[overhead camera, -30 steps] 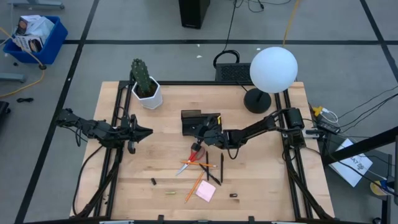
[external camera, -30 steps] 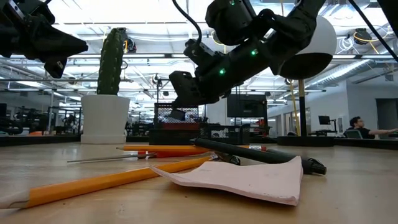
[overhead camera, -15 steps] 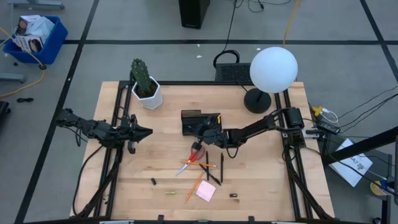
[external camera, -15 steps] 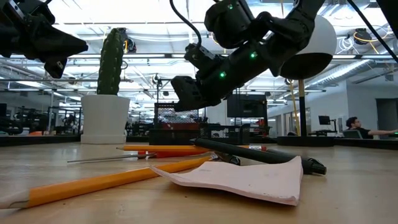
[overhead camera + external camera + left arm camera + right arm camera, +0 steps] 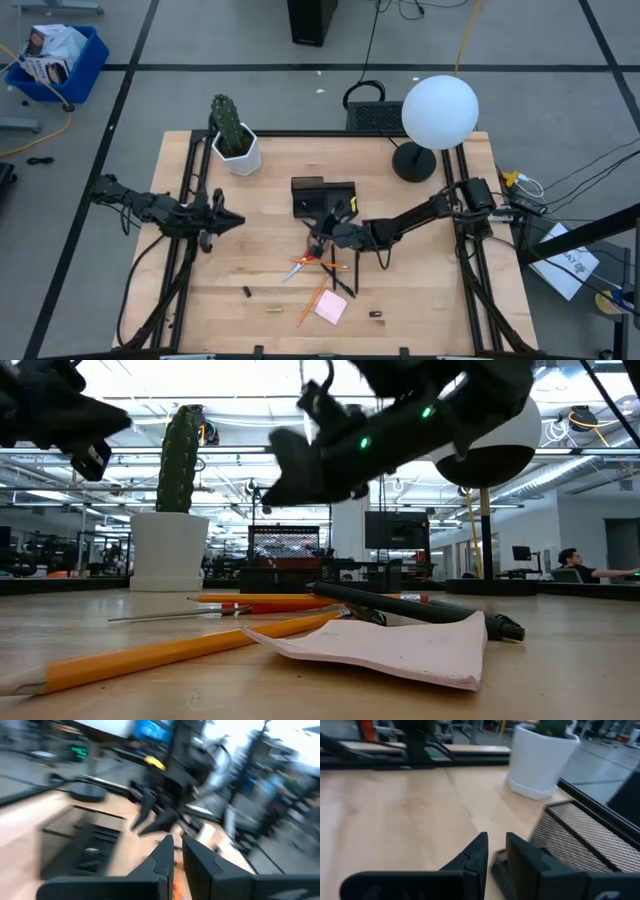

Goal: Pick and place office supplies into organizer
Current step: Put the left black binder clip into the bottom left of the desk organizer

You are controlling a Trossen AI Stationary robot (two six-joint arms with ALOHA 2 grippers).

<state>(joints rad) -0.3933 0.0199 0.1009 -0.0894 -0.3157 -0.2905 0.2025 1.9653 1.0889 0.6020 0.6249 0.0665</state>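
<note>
The black mesh organizer point(image 5: 323, 195) stands mid-table. Nearer the front edge lie red-handled scissors point(image 5: 308, 258), orange pencils point(image 5: 312, 300), black pens point(image 5: 346, 276), a pink sticky-note pad point(image 5: 330, 308) and small black clips point(image 5: 247, 292). My right gripper point(image 5: 322, 233) hangs above the table between the organizer and the scissors' handles. It is slightly open, with nothing between its fingers point(image 5: 480, 851). My left gripper point(image 5: 232, 219) waits at the table's left side, pointing level toward the middle, fingers together and empty point(image 5: 177, 847).
A white pot with a cactus point(image 5: 237, 150) stands at the far left. A lamp with a white globe point(image 5: 438, 112) stands at the far right. Bare wood lies along the table's left and right sides.
My right gripper has drawn back from over the organizer toward the table's near edge and risen a little, and now hangs by the scissors' handles. My left gripper has turned slightly in place. The supplies on the table have not moved.
</note>
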